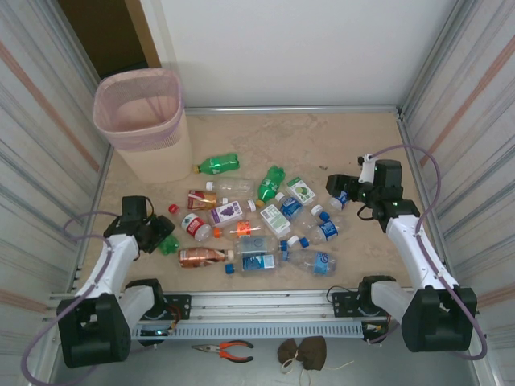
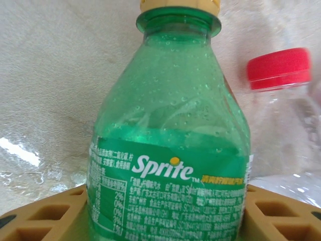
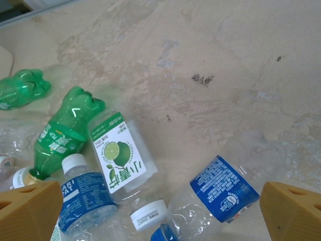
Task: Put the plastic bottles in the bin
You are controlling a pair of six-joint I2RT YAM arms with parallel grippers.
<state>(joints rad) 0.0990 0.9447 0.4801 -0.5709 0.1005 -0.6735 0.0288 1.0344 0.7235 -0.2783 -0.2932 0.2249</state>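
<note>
near left: sprite bottle (image 2: 170, 125) pinched

a green sprite bottle is pinched by the left claw (image 1: 163, 240). the right claw (image 1: 338, 195) is held spread over the plastic bottles (image 1: 257, 225) strewn mid-tabletop (image 1: 322, 141). the bin (image 1: 149, 137) is stood far left.

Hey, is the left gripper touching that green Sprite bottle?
Touching. In the left wrist view the left gripper has the Sprite bottle between its fingers, and the bottle's sides meet both fingers with no gap.
</note>
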